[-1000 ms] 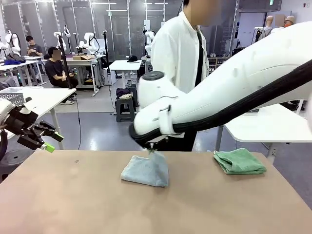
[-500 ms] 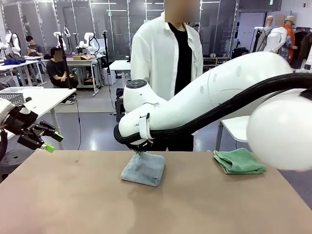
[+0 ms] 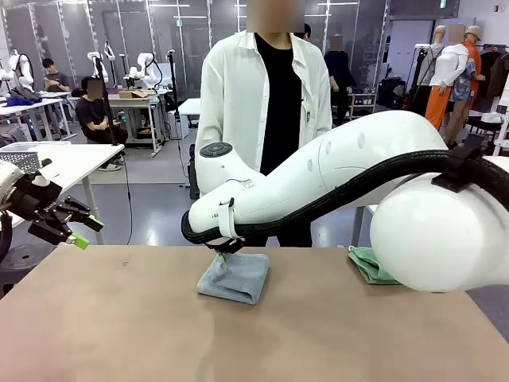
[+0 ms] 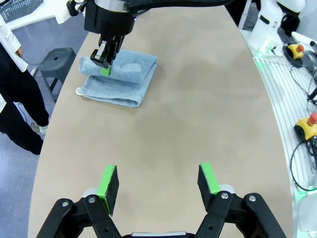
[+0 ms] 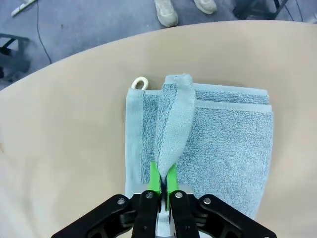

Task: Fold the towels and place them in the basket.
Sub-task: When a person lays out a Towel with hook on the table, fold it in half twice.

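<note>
1. Right pincer [image 5: 161,186] is clamped tight on a pinched-up ridge of the blue-grey towel [image 5: 218,148], which lies folded on the tabletop [image 3: 119,318] directly under it.
2. Left pincer [image 4: 157,186] is wide open, nothing in it, hanging well apart from that towel.
3. Green towel [image 3: 364,263] sits off beyond the right pincer, mostly hidden by the arm.

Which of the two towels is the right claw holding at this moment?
The pale blue towel mid-table, a ridge of it pinched in the right claw. The green towel lies apart, untouched, near the table's right edge.
</note>
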`<action>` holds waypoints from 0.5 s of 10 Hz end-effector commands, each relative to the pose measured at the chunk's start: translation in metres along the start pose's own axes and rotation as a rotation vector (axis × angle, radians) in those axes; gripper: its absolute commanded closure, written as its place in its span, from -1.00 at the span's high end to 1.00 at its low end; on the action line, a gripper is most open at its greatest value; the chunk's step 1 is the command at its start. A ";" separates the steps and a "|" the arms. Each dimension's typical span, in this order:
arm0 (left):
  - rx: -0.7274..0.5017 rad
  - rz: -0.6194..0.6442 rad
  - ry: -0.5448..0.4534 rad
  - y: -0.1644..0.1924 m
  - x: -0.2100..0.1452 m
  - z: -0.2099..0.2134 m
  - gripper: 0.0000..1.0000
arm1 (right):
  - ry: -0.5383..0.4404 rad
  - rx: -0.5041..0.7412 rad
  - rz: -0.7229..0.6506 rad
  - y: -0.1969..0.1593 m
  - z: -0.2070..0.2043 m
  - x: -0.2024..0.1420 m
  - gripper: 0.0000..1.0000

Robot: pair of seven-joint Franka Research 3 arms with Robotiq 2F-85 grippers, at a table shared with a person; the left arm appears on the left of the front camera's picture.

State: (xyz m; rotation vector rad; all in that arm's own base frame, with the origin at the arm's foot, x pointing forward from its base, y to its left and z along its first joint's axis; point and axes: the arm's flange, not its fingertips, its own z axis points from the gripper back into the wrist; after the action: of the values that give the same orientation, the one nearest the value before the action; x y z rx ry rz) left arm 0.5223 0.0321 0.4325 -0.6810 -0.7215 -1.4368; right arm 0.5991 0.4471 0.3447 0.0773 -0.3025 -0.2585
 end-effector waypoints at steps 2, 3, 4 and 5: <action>0.005 -0.002 0.001 -0.003 0.002 0.001 0.62 | -0.001 0.023 -0.051 0.003 0.000 0.002 -0.51; 0.005 -0.002 0.001 -0.003 0.002 0.001 0.62 | 0.013 0.062 -0.057 0.002 0.001 0.003 -0.13; 0.005 -0.002 0.001 -0.003 0.002 0.001 0.62 | 0.016 0.070 -0.060 0.000 0.002 0.003 -0.42; 0.005 -0.002 0.001 -0.003 0.002 0.001 0.62 | 0.024 0.069 -0.061 -0.004 0.004 0.004 0.25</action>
State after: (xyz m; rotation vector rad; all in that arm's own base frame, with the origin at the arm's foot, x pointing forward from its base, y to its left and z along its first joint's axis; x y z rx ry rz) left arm 0.5223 0.0321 0.4326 -0.6810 -0.7215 -1.4369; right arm 0.6032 0.4488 0.3477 0.1356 -0.2879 -0.2941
